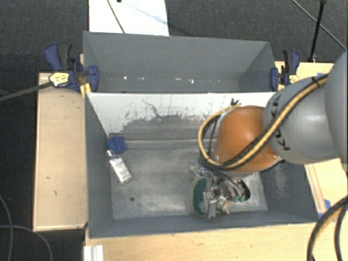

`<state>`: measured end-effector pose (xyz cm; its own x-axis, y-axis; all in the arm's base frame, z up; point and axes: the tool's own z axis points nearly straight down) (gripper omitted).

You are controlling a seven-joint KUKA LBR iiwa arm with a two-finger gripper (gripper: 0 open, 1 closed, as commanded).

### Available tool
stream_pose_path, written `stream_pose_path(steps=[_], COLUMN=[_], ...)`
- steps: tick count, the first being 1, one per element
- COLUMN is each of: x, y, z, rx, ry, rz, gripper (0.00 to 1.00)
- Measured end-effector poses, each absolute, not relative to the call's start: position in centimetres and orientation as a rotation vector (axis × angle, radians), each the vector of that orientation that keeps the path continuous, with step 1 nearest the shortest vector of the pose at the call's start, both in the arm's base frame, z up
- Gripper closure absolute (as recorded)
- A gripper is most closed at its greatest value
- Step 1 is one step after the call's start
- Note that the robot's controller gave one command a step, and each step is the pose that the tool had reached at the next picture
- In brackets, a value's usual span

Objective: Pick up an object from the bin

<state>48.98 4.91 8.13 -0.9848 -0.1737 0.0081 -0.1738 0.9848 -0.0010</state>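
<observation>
**We see the gripper low in the bin's front right corner.**

The gripper (222,194) sits under the arm's orange cover (242,137), just above the bin (163,200) floor. How far it is open we cannot tell. A rounded teal-green thing (199,196) lies just beside it, on its left, perhaps touching. Well apart, by the left wall, a small clear bottle with a blue cap (118,162) lies on its side on the scuffed grey floor. Dark carpet (32,15) lies beyond the pale wooden boards beside the bin.
</observation>
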Motion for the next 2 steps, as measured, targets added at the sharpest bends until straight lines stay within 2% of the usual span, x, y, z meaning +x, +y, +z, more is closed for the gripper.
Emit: stream_pose_path(steps=[1,2], x=[49.3,49.3], y=[5.4,5.5], z=[8.6,19.9], rx=[0.273,0.297], ry=[-3.133,-3.137], rz=[-0.005,-0.001], gripper=[1.0,1.0])
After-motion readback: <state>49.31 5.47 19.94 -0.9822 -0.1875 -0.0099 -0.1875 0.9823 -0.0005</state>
